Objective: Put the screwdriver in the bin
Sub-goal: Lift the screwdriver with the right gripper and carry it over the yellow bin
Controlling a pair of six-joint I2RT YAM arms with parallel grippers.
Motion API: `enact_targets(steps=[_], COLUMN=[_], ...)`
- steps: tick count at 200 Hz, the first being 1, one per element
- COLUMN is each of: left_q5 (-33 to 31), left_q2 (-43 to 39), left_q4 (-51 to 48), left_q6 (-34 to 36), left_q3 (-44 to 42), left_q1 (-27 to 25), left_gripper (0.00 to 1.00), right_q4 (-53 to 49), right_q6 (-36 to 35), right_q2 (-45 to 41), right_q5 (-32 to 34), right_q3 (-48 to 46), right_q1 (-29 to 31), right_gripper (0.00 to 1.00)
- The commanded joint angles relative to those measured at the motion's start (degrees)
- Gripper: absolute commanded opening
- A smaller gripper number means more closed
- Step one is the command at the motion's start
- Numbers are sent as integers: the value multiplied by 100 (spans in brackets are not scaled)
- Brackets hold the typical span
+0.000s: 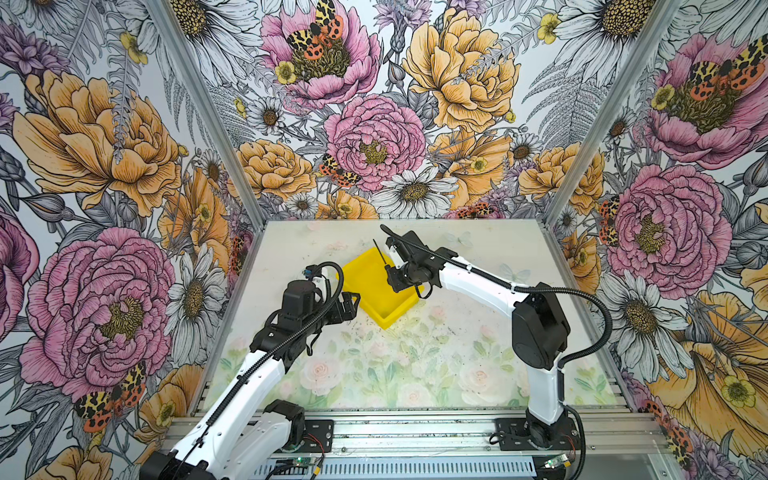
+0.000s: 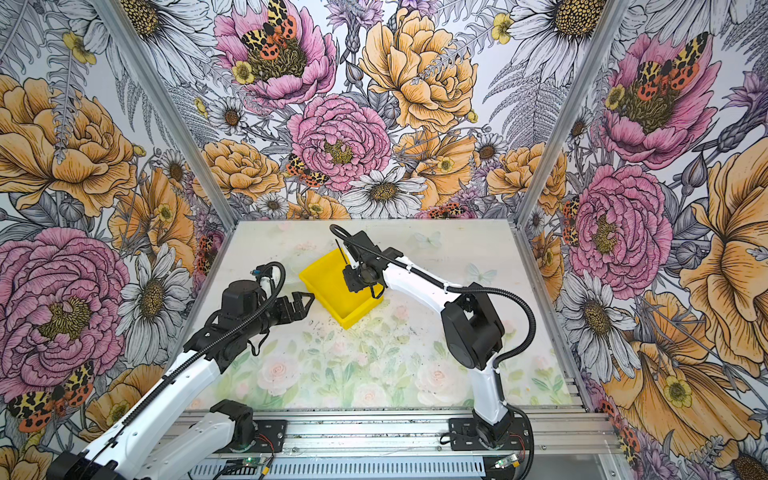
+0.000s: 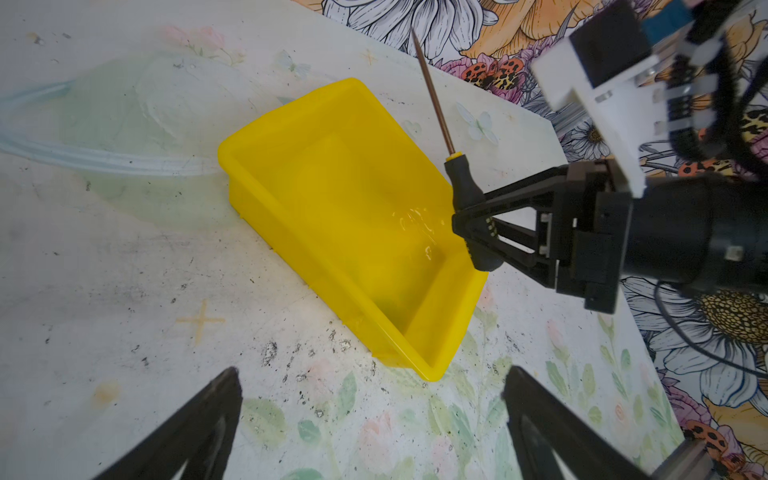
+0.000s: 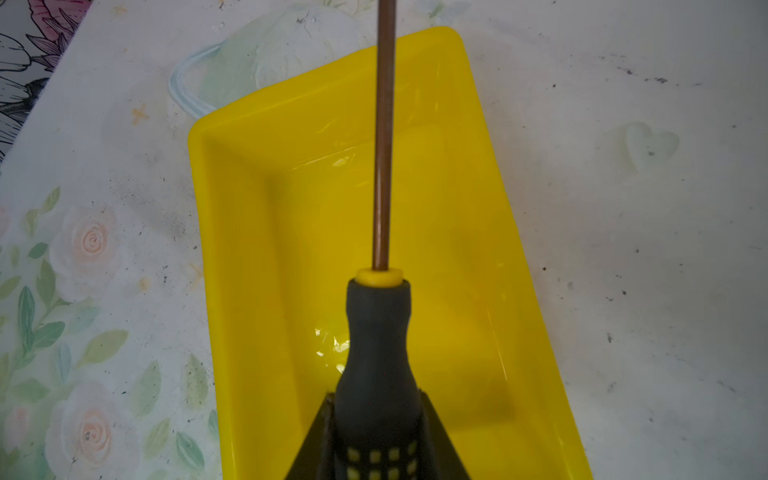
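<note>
The bin (image 1: 362,277) sits skewed on the far middle of the tabletop (image 1: 419,374). Open tabletop lies round all four of its rims, and the flowered side walls stand well apart from it. The left fingers (image 3: 199,430) are spread wide and hold nothing. They hover just short of the bin's near corner without touching it, so the room above the bin (image 3: 266,232) is open.

The right fingers (image 3: 519,195) are closed tight on the screwdriver (image 3: 464,194). They clamp the black handle at its yellow-dotted part, with the neck and yellow collar sticking out ahead of the tips. The right wrist view shows the screwdriver (image 4: 376,353) held over the floor of the bin (image 4: 249,291), inside its rims. Whether the butt end touches the rim cannot be told.

Its long axis runs close to the bin's length. The thin shaft points away from the right fingers toward the back wall, and its tip passes over the bin's far end in both top views.
</note>
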Motion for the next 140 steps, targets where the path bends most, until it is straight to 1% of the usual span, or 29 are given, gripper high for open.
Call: enact_targets(steps=[1, 58, 87, 140], left_q5=[578, 579, 441, 233], left_q2=[-154, -178, -235, -287], left_q4=[399, 310, 265, 187], left_q6=[-125, -123, -104, -95], left_q3=[-137, -135, -142, -142], left_q1=[47, 31, 19, 32], left_gripper=[99, 99, 99, 99], right_q4=[94, 124, 159, 155], right_q6=[95, 259, 387, 450], right_q2=[174, 518, 642, 698], right_q5=[-41, -135, -190, -121], right_q3=[284, 351, 352, 281], right_q1=[88, 220, 234, 260], right_gripper=[5, 6, 8, 13])
